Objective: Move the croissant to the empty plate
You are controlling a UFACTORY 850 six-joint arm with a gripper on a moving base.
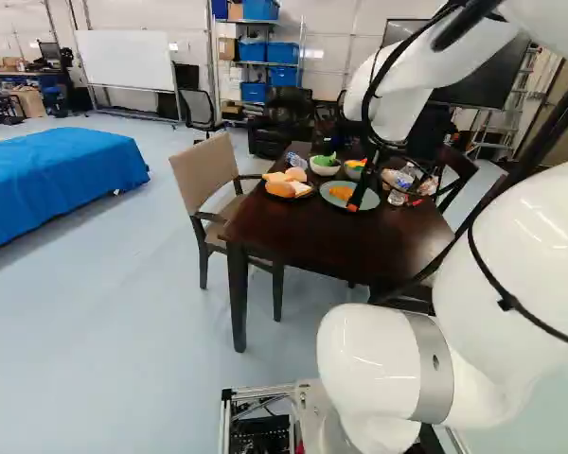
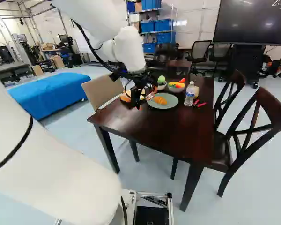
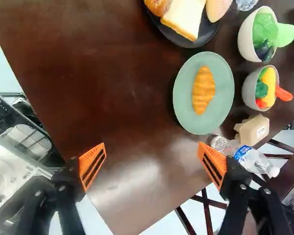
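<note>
In the right base view my gripper (image 2: 145,101) hangs over the table beside the green plate (image 2: 166,107). The wrist view shows the gripper (image 3: 152,149) open, its orange-padded fingers wide apart with only bare tabletop between them. Ahead of the fingers, the golden croissant (image 3: 204,90) lies on the green plate (image 3: 183,108), nearer the finger on the bottle's side. A black plate (image 3: 206,36) farther ahead holds a white bread slice (image 3: 183,18) and other bread pieces. No empty plate shows in any view.
Beyond the green plate are two bowls of toy vegetables (image 3: 243,41) (image 3: 247,93). A small carton (image 3: 252,131) and a standing water bottle (image 3: 247,155) are beside it. Chairs (image 1: 204,184) (image 2: 253,126) stand around the dark table (image 2: 131,126).
</note>
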